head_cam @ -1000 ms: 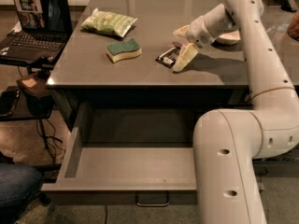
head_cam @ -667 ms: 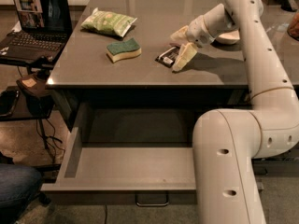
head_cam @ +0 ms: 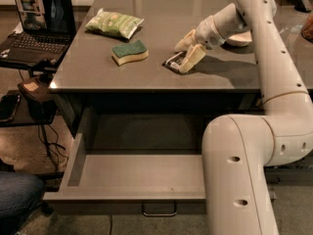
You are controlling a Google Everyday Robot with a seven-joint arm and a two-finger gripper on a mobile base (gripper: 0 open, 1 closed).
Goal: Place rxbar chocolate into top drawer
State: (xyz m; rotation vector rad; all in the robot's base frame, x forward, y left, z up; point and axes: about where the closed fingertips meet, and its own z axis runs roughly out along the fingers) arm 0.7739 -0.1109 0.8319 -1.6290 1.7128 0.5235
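The rxbar chocolate (head_cam: pixel 173 61), a small flat black wrapper with white print, lies on the grey table top right of centre. My gripper (head_cam: pixel 180 58) reaches in from the right and is down at the bar. Its two pale fingers (head_cam: pixel 192 58) are spread, one behind the bar and one over its right end, which it hides. The bar still rests on the table. The top drawer (head_cam: pixel 73 166) under the table is pulled open and empty, with its loop handle (head_cam: pixel 159 211) at the front.
A green-and-yellow sponge (head_cam: pixel 129 51) and a green chip bag (head_cam: pixel 113 23) lie on the table to the left of the bar. A white bowl (head_cam: pixel 238 38) sits behind my arm. A laptop (head_cam: pixel 34 23) stands on a side stand at far left. My arm hides the drawer's right end.
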